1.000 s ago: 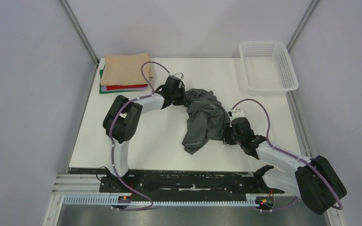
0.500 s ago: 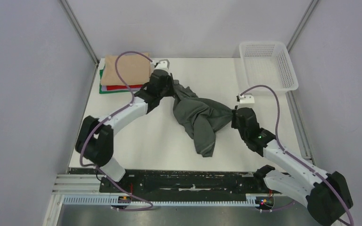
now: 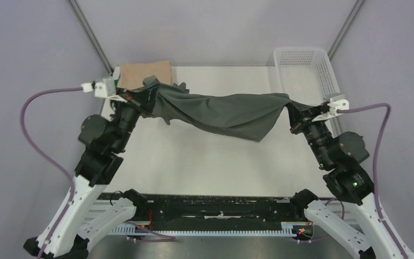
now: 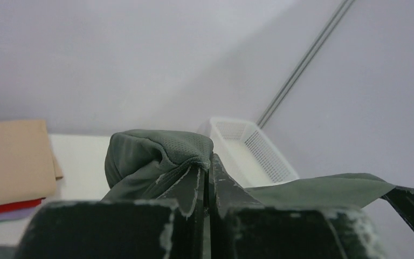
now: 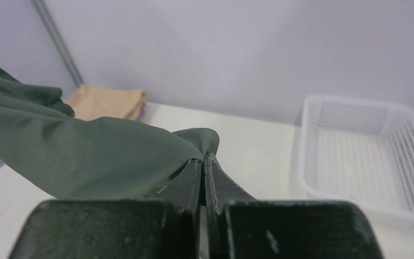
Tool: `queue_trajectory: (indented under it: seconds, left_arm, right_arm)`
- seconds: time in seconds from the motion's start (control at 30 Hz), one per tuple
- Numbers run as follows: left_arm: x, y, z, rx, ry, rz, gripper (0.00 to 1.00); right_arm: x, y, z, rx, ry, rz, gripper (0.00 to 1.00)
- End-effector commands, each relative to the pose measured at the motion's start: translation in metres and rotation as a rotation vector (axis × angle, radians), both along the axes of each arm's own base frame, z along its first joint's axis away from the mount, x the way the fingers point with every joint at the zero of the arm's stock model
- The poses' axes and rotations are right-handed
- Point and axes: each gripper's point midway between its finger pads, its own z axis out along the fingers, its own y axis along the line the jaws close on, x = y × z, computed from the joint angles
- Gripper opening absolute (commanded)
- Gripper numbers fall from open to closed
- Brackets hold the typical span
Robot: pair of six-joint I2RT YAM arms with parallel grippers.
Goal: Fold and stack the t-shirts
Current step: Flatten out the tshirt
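The dark charcoal-grey t-shirt (image 3: 226, 112) hangs stretched in the air across the table between both arms, sagging in the middle. My left gripper (image 3: 146, 96) is shut on its left end; in the left wrist view the cloth (image 4: 161, 156) bunches over the pinched fingertips of that gripper (image 4: 209, 159). My right gripper (image 3: 295, 112) is shut on the right end, and the right wrist view shows the fabric (image 5: 97, 156) running left from that gripper (image 5: 202, 156). A folded tan t-shirt (image 3: 143, 72) lies at the back left, partly hidden by the left arm, over a red one (image 4: 5, 208).
A white plastic lattice basket (image 3: 302, 73) stands at the table's back right corner. The white tabletop (image 3: 205, 162) lies under the hanging shirt. Grey walls close the table on three sides. Purple cables loop out from both wrists.
Both arms have risen and swung apart, left arm leftward, right arm rightward. The grey shirt went from a crumpled heap on the table to a band stretched in the air. The right gripper closed on it.
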Motion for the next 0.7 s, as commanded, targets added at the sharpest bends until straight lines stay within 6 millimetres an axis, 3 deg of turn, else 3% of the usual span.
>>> queue_trajectory:
  seconds: [0.0,0.17,0.27,0.37,0.43,0.5,0.6,0.67]
  left_arm:
    - [-0.049,0.018,0.035,-0.011,-0.125,-0.046,0.02]
    - [-0.107,0.04,0.078,-0.043,-0.265,-0.099,0.02]
    - [-0.129,0.05,0.089,-0.056,-0.305,-0.108,0.02]
    - [-0.138,0.052,0.089,-0.064,-0.316,-0.126,0.02]
    - [-0.133,0.051,0.084,-0.065,-0.299,-0.114,0.02]
    - [-0.114,0.048,0.073,-0.052,-0.25,-0.08,0.02]
    - [-0.07,0.045,0.04,-0.022,-0.116,0.023,0.02]
    - [-0.029,0.041,0.003,0.011,0.001,0.116,0.02]
  right_arm:
    - [-0.048,0.016,0.078,0.01,-0.19,0.22,0.0]
    - [-0.092,0.022,0.131,0.026,-0.319,0.364,0.0]
    - [-0.103,0.021,0.144,0.037,-0.339,0.392,0.0]
    - [-0.099,0.015,0.148,0.05,-0.336,0.355,0.0]
    - [-0.088,0.01,0.145,0.055,-0.315,0.297,0.0]
    - [-0.069,0.003,0.137,0.055,-0.276,0.212,0.0]
    - [-0.026,-0.009,0.111,0.021,-0.187,0.034,0.0]
    - [0.008,-0.022,0.077,-0.013,-0.092,-0.13,0.0]
